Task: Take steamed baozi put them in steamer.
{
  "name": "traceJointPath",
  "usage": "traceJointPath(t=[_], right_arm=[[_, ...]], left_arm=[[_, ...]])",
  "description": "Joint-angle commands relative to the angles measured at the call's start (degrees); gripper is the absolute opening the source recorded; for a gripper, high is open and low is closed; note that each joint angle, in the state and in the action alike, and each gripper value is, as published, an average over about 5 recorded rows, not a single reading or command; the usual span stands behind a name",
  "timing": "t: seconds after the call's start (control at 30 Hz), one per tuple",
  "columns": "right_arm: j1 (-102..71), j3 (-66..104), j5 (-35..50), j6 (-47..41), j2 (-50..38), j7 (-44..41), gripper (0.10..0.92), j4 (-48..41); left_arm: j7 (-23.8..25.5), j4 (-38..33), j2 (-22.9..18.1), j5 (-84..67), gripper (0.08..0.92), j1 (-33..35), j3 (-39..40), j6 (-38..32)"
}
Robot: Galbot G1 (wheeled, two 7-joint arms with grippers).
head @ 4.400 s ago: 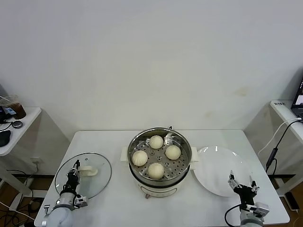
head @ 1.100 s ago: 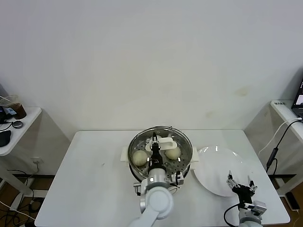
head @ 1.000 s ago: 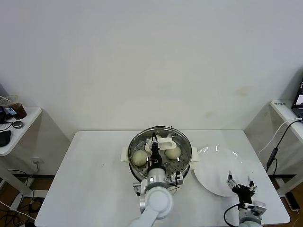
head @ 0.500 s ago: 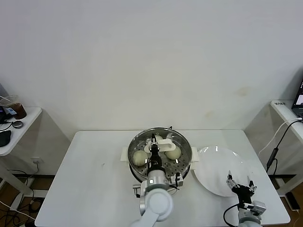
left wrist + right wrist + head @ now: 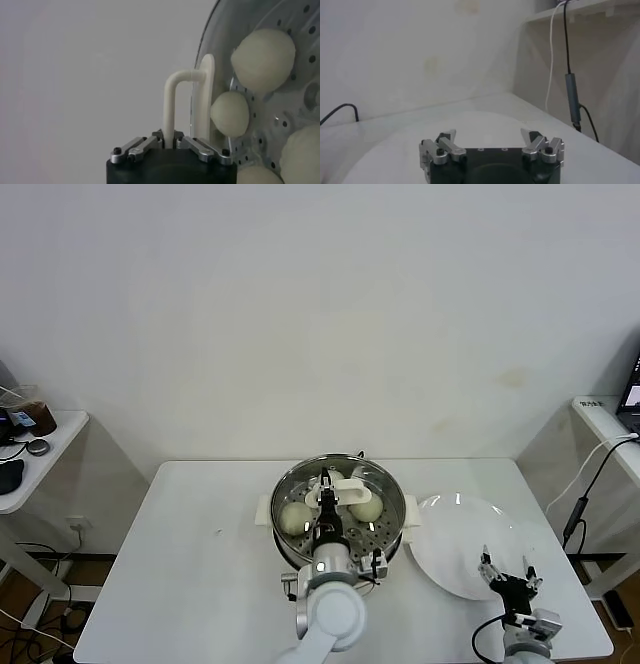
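Left gripper (image 5: 169, 143): clamped tight on the lid's cream handle (image 5: 172, 107), right over the steamer (image 5: 338, 509) at table centre.
Lid (image 5: 260, 30): glass, held over the pot with its handle pinched between the fingers; in the wrist view, the buns show through it.
Baozi (image 5: 295, 516): inside the steamer, on the perforated tray; two show clearly in the head view, the arm hides the others. The wrist view catches all four (image 5: 263, 53).
Right gripper (image 5: 492, 144): fingers spread wide, holding nothing, low at the near edge of the plate (image 5: 455, 549).
Plate: white, bare, just right of the steamer.
Table (image 5: 190, 554): white, carrying both.
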Motion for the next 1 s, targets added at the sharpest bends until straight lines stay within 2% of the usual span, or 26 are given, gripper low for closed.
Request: traceJointPath(t=[0.03,0.23,0.43,0.53,1.0], right_arm=[[0.16,-0.08,0.02,0.04,0.05,0.01,0.823,-0.06],[0.2,-0.18,-0.04,0.08,0.17,0.01,0.823,-0.01],[0.14,-0.18,-0.17,0.21,0.16,-0.03,0.823,-0.03],[0.25,-0.2,-0.22,0.15,0.17,-0.02,0.823,0.02],[0.27,-0.13,-0.52,0.1,0.29,0.01,0.823,-0.01]], left_arm=[[1.52,-0.03,0.27,0.15,0.174,-0.07,0.15,-0.02],[2.27,-0.2,0.55,-0.01,0.174,-0.12,0.51,-0.06],[0.9,-2.09,2.03,-0.21,0.176,0.8,0.85,-1.13],[1.39,-4.51,2.89,-0.36,0.23,1.91,1.19,-1.76],[4.02,-15.98,7.23,-3.78,0.653,7.88,2.59,-2.32]])
